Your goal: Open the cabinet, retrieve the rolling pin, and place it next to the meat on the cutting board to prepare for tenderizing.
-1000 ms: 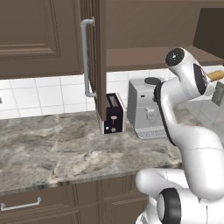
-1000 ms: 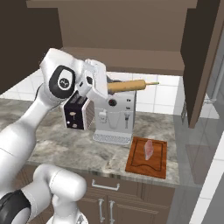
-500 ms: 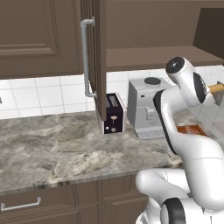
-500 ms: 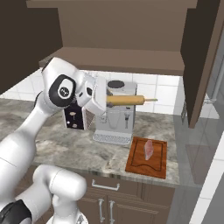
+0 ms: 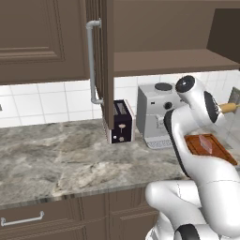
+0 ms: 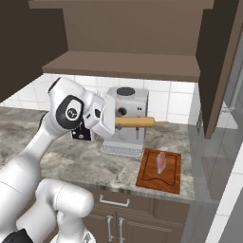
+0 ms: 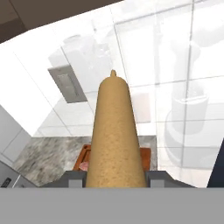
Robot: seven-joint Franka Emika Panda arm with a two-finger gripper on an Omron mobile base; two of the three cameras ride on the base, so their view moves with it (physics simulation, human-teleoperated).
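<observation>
The marble counter (image 6: 71, 156) runs across the lower half of the frame. My gripper (image 6: 110, 121) grasps the rolling pin (image 6: 135, 122) at centre; since a second ago it came lower and more level, nearer the cutting board (image 6: 147, 178) with the meat (image 6: 162, 163), lower right.

White tiled backsplash (image 5: 42, 101); veined grey marble counter (image 5: 56, 164); black toaster (image 5: 121, 121), silver coffee machine (image 5: 152, 112); brown drawers (image 5: 42, 218) below.

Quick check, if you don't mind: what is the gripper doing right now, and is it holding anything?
Gripper: shut on the rolling pin, held level in the air in front of the coffee machine.
</observation>
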